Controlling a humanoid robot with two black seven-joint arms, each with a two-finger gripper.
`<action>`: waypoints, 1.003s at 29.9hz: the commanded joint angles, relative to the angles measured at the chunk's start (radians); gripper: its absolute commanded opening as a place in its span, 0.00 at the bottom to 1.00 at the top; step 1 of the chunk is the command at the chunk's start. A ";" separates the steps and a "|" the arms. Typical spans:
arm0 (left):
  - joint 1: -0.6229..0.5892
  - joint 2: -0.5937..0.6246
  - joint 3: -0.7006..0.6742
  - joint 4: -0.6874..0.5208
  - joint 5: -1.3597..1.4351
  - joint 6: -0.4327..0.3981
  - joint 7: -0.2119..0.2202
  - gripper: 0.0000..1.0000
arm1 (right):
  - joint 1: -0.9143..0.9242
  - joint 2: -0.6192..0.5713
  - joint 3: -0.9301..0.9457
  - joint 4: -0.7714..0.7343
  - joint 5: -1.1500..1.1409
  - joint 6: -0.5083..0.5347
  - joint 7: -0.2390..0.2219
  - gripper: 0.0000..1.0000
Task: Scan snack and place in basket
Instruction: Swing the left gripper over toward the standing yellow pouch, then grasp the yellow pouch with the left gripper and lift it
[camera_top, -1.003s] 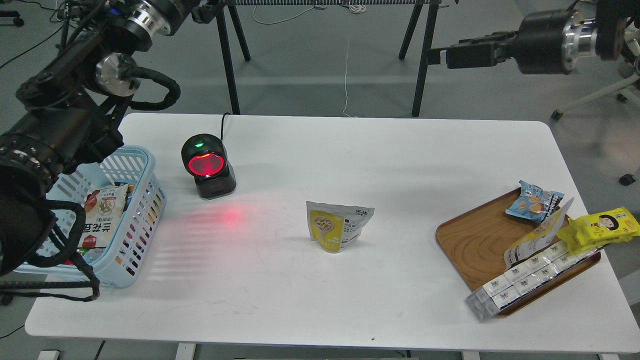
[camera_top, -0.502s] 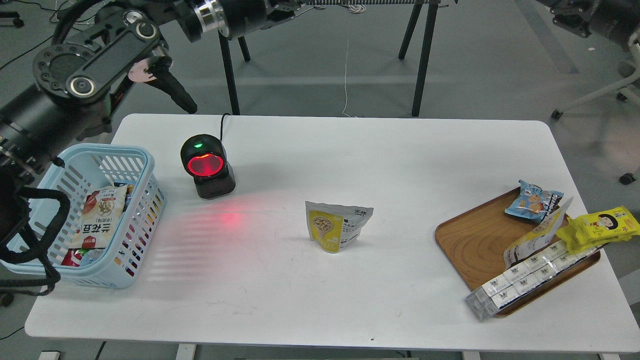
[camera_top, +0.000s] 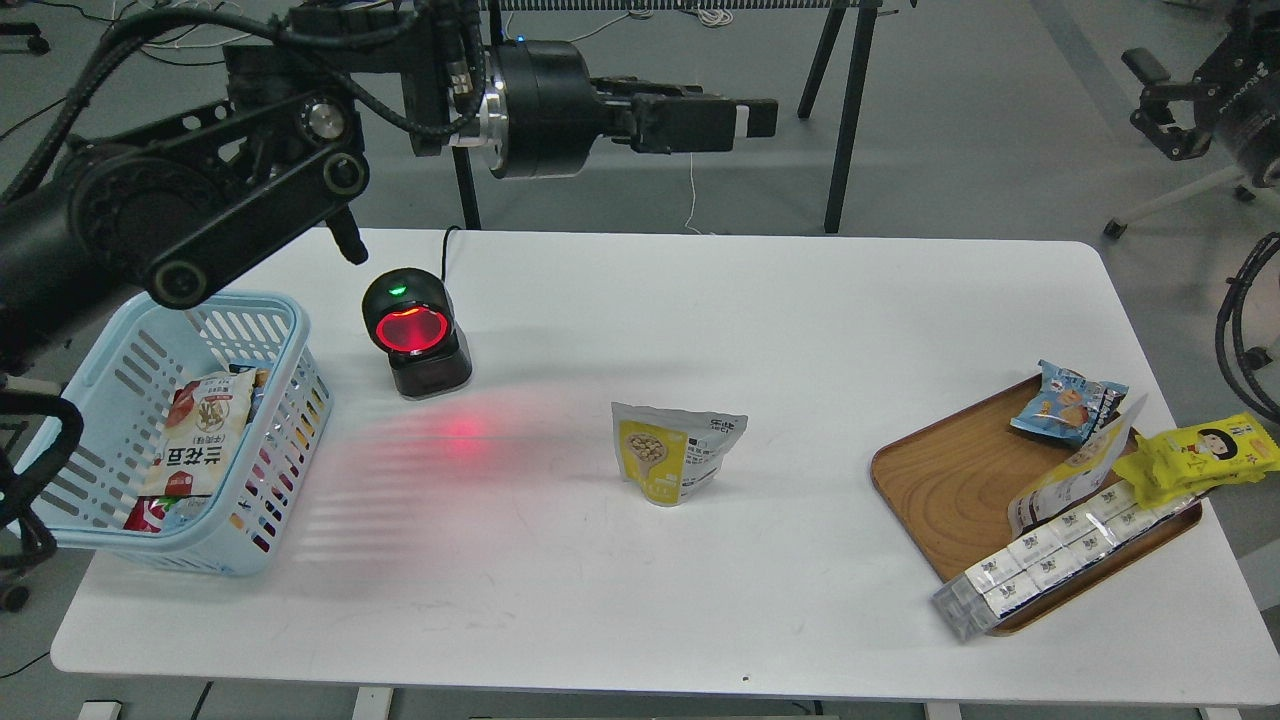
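The snack (camera_top: 676, 454), a small pouch with a yellow front, a round picture of nuts and a white top, stands upright near the middle of the white table (camera_top: 800, 300). The light blue slotted basket (camera_top: 285, 440) sits at the table's left edge and holds other packets. My left gripper (camera_top: 752, 118) is high above the table's far edge, pointing right, well above and behind the snack and holding nothing; its fingers overlap side-on. My right arm's dark far end (camera_top: 1160, 100) shows at the top right, far from the table.
A black scanner (camera_top: 415, 335) with a glowing red window stands right of the basket and casts red light on the table. A brown wooden tray (camera_top: 950, 480) at the right holds a blue packet (camera_top: 1066, 400), a bright yellow cartoon-face pack (camera_top: 1200, 455), a leaning pouch and a long clear pack.
My left arm has swung up off the basket and its gripper has moved right above the table's far edge. My right arm has drawn back to the top right. The snack has not moved.
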 joint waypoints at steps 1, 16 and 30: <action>-0.025 -0.019 0.074 -0.001 0.223 0.000 -0.097 0.92 | -0.070 0.062 0.152 -0.074 0.055 0.000 0.000 0.99; -0.054 -0.180 0.301 -0.001 0.650 0.000 -0.171 0.90 | -0.175 0.343 0.550 -0.303 0.057 0.000 -0.145 0.99; -0.014 -0.220 0.377 0.022 0.698 0.000 -0.151 0.76 | -0.213 0.353 0.558 -0.303 0.055 0.000 -0.137 1.00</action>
